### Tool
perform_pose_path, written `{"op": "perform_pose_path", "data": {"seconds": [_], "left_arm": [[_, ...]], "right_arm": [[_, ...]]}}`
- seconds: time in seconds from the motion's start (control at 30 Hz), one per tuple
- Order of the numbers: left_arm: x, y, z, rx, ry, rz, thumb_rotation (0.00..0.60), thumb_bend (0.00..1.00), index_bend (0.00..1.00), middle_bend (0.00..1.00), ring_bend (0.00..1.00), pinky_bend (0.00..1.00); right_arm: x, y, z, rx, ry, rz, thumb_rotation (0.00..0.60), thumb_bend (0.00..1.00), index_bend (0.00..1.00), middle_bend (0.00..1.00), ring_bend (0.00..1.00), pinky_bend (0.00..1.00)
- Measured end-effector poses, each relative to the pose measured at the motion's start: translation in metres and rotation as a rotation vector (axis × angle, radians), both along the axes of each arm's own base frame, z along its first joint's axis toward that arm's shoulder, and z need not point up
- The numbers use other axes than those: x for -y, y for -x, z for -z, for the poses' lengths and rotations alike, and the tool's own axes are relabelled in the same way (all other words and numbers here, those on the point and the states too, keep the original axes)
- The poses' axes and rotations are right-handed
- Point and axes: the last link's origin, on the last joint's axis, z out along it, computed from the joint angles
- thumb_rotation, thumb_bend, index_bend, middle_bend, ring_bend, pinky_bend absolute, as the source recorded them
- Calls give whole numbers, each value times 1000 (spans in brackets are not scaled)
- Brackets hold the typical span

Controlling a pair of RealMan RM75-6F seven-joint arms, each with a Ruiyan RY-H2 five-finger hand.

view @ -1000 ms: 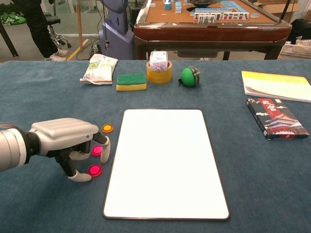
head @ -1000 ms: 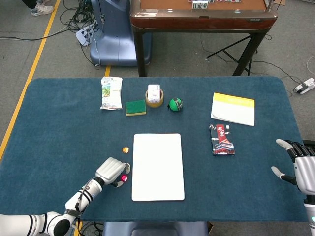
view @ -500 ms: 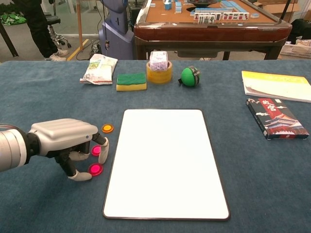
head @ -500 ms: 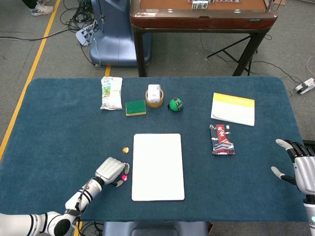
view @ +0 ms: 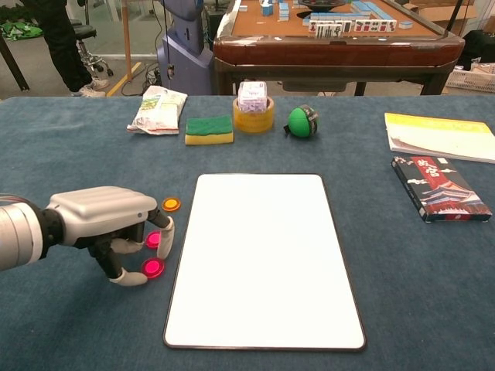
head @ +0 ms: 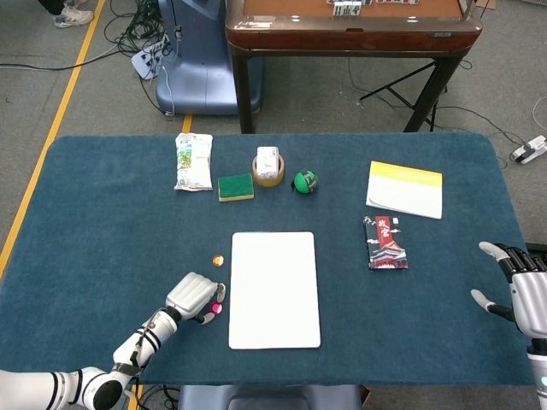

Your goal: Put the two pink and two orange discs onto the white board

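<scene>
The white board [view: 263, 255] lies flat at the table's middle, bare [head: 274, 289]. Just left of its edge lie two pink discs, one nearer [view: 153, 267] and one further [view: 153, 240], with one orange disc [view: 171, 204] beyond them. No second orange disc shows. My left hand [view: 100, 224] hovers palm down over the pink discs, fingers curled down; its thumb touches the nearer disc and a fingertip [view: 165, 236] stands by the further one. Both discs lie flat on the cloth. In the head view my right hand [head: 517, 286] hovers at the far right edge, fingers spread and holding nothing.
Along the back stand a snack bag [view: 158, 109], a green sponge [view: 209, 129], a tape roll [view: 254, 114] with a small box in it, and a green ball [view: 302, 121]. A yellow booklet [view: 441, 137] and a dark box [view: 439, 188] lie at the right.
The nearer pink disc has slid slightly away from me, nudged by the left thumb. The left hand shifted only a little. The right hand has not moved.
</scene>
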Motion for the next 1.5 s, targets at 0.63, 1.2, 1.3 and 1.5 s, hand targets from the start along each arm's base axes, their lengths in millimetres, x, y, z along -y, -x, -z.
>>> {"op": "perform_pose_path", "data": {"seconds": [0.63, 1.2, 1.3, 1.5], "left_arm": [[-3, -60, -6, 41, 3, 138, 600, 305, 626, 1000, 1000, 1000], [5, -93, 9, 13, 46, 201, 600, 300, 407, 1000, 1000, 1000], [4, -92, 9, -3, 45, 195, 600, 296, 378, 1000, 1000, 1000], [0, -87, 5, -15, 13, 181, 600, 296, 416, 1000, 1000, 1000]], "right_arm": [[-12, -4, -8, 21, 16, -42, 600, 23, 237, 279, 250, 319], [-26, -3, -22, 70, 74, -87, 600, 23, 237, 286, 254, 319], [-26, -3, -22, 69, 73, -86, 600, 23, 237, 285, 255, 319], [-25, -3, -20, 61, 60, -76, 600, 23, 237, 286, 255, 319]]}}
